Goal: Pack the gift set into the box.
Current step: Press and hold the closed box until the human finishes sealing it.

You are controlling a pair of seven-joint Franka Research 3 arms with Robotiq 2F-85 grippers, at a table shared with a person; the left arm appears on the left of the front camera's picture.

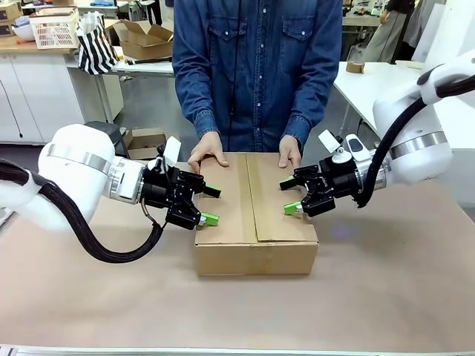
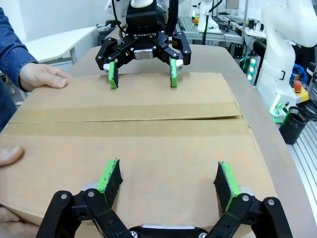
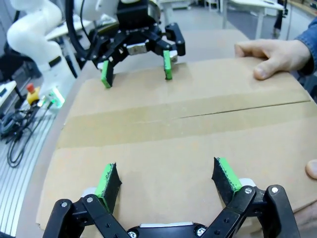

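Left gripper (image 1: 206, 205) spread wide, hovering at the box's (image 1: 256, 222) left edge; right gripper (image 1: 290, 195) equally wide, facing it across the closed flaps. The box lies between them on the tabletop (image 1: 386, 282), seam running away toward the person, whose hands (image 1: 207, 150) press its far edge. Wrist views reveal green pads (image 2: 110, 177).

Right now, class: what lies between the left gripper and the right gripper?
The box, flaps shut, lies between the left gripper and the right gripper. In both wrist views that stretch is bare cardboard crossed by the flap seam.
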